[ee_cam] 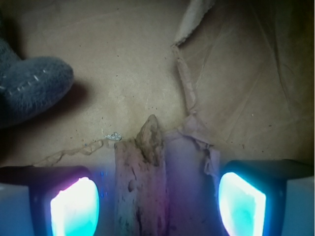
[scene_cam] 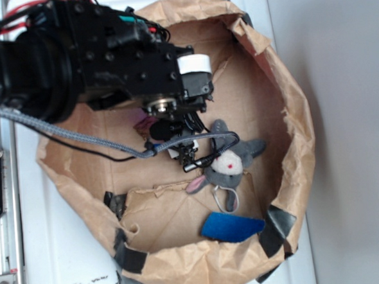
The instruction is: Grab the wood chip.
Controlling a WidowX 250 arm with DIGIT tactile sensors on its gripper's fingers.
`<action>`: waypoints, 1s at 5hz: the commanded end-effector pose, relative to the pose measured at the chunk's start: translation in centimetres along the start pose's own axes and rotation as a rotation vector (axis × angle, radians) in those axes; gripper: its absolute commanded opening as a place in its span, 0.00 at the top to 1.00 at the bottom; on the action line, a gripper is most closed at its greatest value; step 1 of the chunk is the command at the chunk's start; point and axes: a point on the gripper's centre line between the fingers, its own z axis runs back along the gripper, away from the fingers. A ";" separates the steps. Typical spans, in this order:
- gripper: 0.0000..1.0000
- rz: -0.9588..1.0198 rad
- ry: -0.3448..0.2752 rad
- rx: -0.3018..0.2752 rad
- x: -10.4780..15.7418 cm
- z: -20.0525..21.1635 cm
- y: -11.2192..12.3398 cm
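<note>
The wood chip (ee_cam: 140,182), a rough brown streaky strip with a ragged tip, lies flat on the paper floor between my two glowing fingers in the wrist view. My gripper (ee_cam: 157,201) is open, with clear gaps between each pad and the chip. In the exterior view the gripper (scene_cam: 176,139) points down into the paper-lined bin, just left of the plush toy (scene_cam: 229,162); the chip is mostly hidden under the arm there. The toy's grey limb (ee_cam: 34,91) shows at the wrist view's upper left.
A flat blue piece (scene_cam: 232,227) lies by the bin's front wall. The crumpled brown paper wall (scene_cam: 290,110) rings the bin, with black tape patches (scene_cam: 281,223). Torn paper flaps (ee_cam: 189,108) lie right of the chip.
</note>
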 end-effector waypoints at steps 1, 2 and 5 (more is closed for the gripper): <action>1.00 0.009 -0.045 0.017 0.6 0.1 0.1; 1.00 0.018 -0.051 0.017 0.7 0.3 0.2; 1.00 0.037 -0.083 0.016 0.5 2.0 0.3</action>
